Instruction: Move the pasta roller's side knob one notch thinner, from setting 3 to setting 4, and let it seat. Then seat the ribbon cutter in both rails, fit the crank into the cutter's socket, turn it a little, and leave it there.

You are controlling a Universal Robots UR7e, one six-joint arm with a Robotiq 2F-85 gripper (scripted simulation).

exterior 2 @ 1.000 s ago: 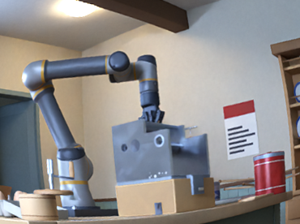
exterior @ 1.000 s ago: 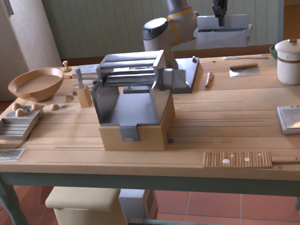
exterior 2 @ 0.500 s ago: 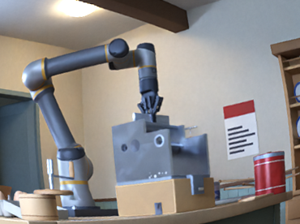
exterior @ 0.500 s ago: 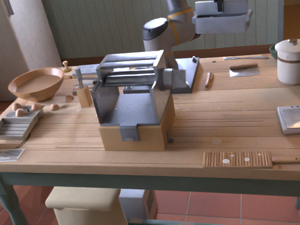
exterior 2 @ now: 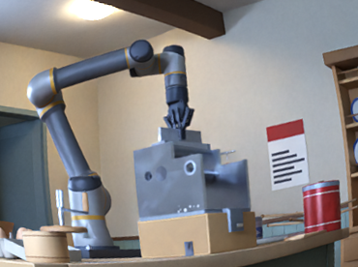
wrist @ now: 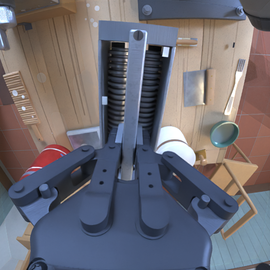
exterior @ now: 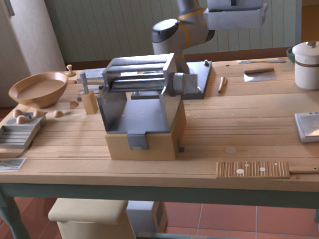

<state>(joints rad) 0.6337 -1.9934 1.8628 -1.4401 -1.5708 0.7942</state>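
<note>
The ribbon cutter (exterior: 235, 14) is cut off at the top of the side camera's picture, where it hangs high above the table's far right part. My gripper (wrist: 128, 161) is closed on its top handle bar (wrist: 133, 95), and the grooved cutter rolls (wrist: 118, 83) show on each side of the bar. The pasta roller (exterior: 140, 95) sits on its wooden block mid-table, with its side knob (exterior: 180, 83) pointing right. The crank (exterior: 86, 90) stands upright in a wooden holder left of the roller. The gripper (exterior 2: 178, 120) is up and to the right of the roller.
A wooden bowl (exterior: 38, 88) and an egg tray (exterior: 22, 123) sit at the table's left end. A white crock (exterior: 306, 65), a bench scraper (exterior: 259, 74) and a scale (exterior: 308, 126) are on the right. A ridged board (exterior: 253, 169) lies at the near edge.
</note>
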